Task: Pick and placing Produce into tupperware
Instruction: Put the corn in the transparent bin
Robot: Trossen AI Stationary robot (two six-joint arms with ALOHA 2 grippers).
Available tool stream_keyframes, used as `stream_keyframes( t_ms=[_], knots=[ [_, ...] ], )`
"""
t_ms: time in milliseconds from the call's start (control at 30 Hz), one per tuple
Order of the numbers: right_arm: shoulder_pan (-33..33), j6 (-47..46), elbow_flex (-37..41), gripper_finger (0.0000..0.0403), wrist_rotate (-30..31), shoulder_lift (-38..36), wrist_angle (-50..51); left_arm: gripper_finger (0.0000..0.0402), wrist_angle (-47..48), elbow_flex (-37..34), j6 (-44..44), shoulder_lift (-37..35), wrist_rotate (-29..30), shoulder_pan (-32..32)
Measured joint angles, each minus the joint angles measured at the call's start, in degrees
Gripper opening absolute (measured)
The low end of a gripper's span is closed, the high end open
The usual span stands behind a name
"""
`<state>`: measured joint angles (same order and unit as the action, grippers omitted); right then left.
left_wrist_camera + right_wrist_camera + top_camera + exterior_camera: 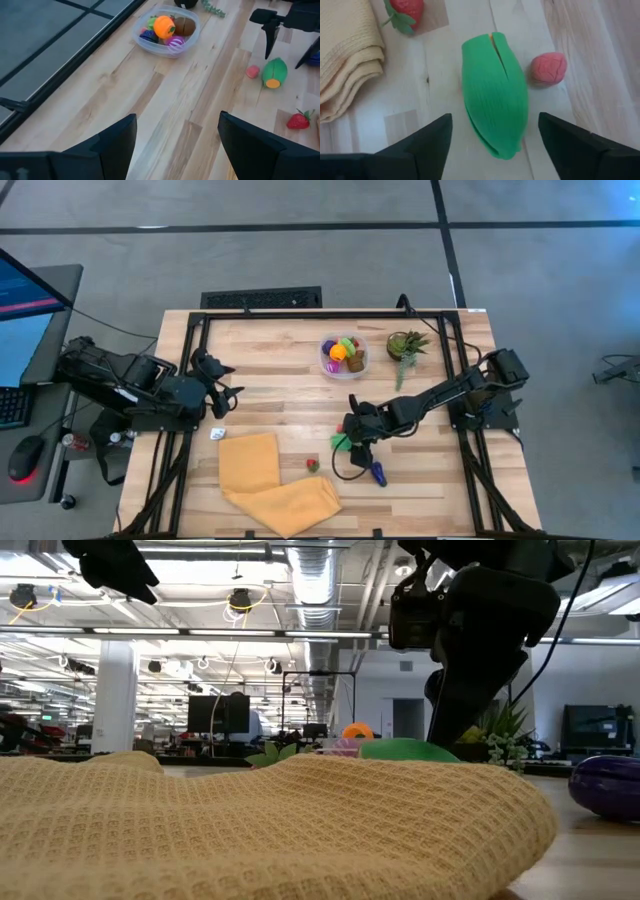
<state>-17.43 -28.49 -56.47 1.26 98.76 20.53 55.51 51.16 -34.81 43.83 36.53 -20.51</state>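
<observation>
The clear round tupperware [343, 356] stands at the table's far middle and holds several toy pieces; it also shows in the left wrist view [167, 30]. A green produce piece [495, 102] lies on the table with a small pink piece [548, 68] beside it and a red strawberry [405, 10] a little farther off. A purple piece [379, 473] lies nearer the front edge. My right gripper [495, 150] is open above the green piece [341, 442], one finger on either side of it, touching nothing. My left gripper [175, 145] is open and empty over the table's left side [225, 385].
A folded yellow waffle cloth [272, 480] lies at the front middle, close to the strawberry [312, 465]. A small potted green plant [405, 345] stands to the right of the tub. A small white block [217, 434] lies near the cloth's left corner.
</observation>
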Motion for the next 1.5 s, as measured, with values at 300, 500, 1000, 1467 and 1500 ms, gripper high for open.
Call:
stream_keyframes(
  t_ms=[300,500,1000,1467,1500],
  knots=[
    [0.0,1.1,0.0,0.0358,0.3,0.0,0.0,0.0267,0.0,0.0,0.2,0.0,0.9,0.0],
    [0.7,2.0,0.0,0.0357,0.5,0.0,-1.1,0.0267,0.0,0.0,0.2,0.0,1.0,0.0],
    [0.9,5.0,0.0,0.0356,0.3,0.0,-2.5,0.0267,0.5,0.0,0.2,0.0,1.4,0.0],
    [0.4,3.8,-0.5,0.0356,-0.5,4.2,-3.3,0.0267,1.0,0.0,0.5,0.1,1.4,0.0],
    [0.2,3.6,-0.1,0.0356,-0.6,4.2,-1.8,0.0267,1.1,0.0,0.5,0.0,1.5,0.0]
  ],
)
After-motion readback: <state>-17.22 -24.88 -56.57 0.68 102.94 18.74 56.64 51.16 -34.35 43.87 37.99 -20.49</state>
